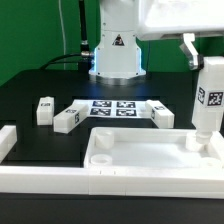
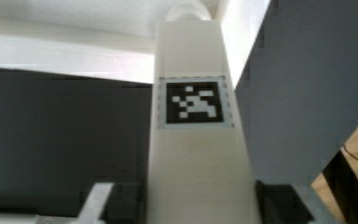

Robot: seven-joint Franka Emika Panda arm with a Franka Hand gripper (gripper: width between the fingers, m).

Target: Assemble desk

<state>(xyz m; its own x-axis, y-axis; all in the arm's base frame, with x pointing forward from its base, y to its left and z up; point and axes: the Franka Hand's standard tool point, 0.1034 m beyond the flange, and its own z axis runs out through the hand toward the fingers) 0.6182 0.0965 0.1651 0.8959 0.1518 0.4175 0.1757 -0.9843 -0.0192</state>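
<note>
Exterior view: gripper (image 1: 205,64) part-closed, clamping upright leg (image 1: 208,100), its foot at tabletop (image 1: 130,136) corner, exterior view's right. Leg-fitting step, by the look. Next: align with corner socket, seat it. Spare legs (image 1: 66,119) lie behind.

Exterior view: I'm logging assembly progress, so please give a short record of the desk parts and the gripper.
held leg: upright, clamped by gripper
leg's lower end: at tabletop corner, exterior view's right; seated or not, cannot tell
loose legs: three, lying beside the marker board
</note>
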